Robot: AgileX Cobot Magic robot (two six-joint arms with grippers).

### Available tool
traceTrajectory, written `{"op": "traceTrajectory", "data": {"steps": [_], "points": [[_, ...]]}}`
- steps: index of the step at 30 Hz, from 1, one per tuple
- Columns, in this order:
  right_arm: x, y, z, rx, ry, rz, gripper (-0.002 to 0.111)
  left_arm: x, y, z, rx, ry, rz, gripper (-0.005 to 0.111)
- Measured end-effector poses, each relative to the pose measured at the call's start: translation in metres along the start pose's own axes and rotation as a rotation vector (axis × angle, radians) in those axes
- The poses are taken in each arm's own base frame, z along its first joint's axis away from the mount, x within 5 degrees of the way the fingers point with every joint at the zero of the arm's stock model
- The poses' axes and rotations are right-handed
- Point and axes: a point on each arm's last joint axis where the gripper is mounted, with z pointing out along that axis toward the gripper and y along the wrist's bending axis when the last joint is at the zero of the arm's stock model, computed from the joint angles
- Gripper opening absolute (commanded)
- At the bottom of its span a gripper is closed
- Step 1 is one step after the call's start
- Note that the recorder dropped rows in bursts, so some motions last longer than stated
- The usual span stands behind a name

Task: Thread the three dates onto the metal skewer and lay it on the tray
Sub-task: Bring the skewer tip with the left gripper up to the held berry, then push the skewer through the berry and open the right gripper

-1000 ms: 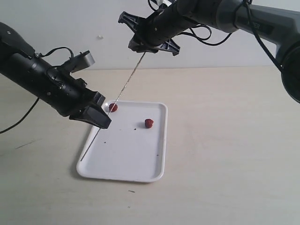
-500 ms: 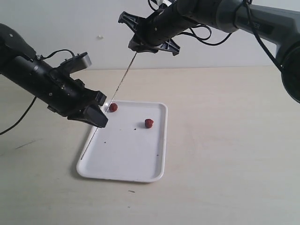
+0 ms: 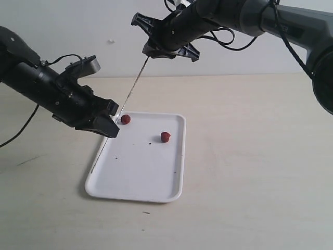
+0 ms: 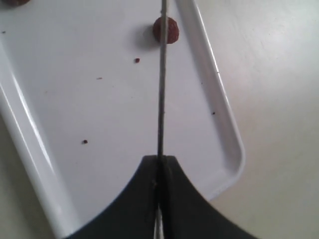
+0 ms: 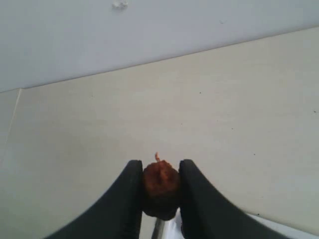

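Note:
My left gripper (image 3: 107, 128) (image 4: 160, 160) is shut on the thin metal skewer (image 3: 130, 96) (image 4: 161, 99), low on its length, and holds it slanted above the white tray (image 3: 140, 169) (image 4: 75, 99). The rod's upper end reaches my right gripper (image 3: 150, 51) (image 5: 160, 172), high above the tray's far side. That gripper is shut on a wrinkled red-brown date (image 5: 160, 185), and the skewer (image 5: 158, 230) shows just under the fruit. Two more dates lie on the tray, one near its far left corner (image 3: 125, 119) and one towards its right side (image 3: 165, 137) (image 4: 166, 30).
Small dark crumbs (image 4: 136, 60) speckle the tray. It lies on a pale beige tabletop (image 3: 250, 156), with a white wall (image 3: 78, 31) behind. A short dark mark (image 3: 146, 212) lies on the table in front of the tray.
My left gripper has shifted up and to the left with the skewer. The rod's top end has slid left under my right gripper. The two dates on the tray have not moved.

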Motion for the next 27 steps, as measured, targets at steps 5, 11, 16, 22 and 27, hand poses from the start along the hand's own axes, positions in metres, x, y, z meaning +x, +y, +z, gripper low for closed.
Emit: {"op": "traceTrajectory", "data": {"steps": [5, 11, 16, 22, 27], "points": [[0.000, 0.000, 0.000, -0.001, -0.004, 0.002, 0.024, -0.002, 0.001, 0.000, -0.015, -0.024, 0.019, 0.000], [-0.001, 0.001, -0.001, -0.004, -0.011, 0.003, 0.024, -0.006, 0.000, 0.000, 0.003, -0.068, 0.035, 0.000], [-0.002, 0.001, -0.001, -0.008, -0.025, 0.003, 0.024, -0.010, -0.002, 0.000, 0.026, -0.114, 0.028, 0.000], [-0.006, 0.002, -0.002, -0.014, -0.052, 0.007, 0.024, -0.022, -0.003, -0.006, 0.009, -0.171, 0.046, 0.000], [-0.009, 0.003, -0.006, -0.019, -0.066, 0.007, 0.024, -0.036, -0.005, -0.010, 0.010, -0.219, 0.056, 0.000]]}}
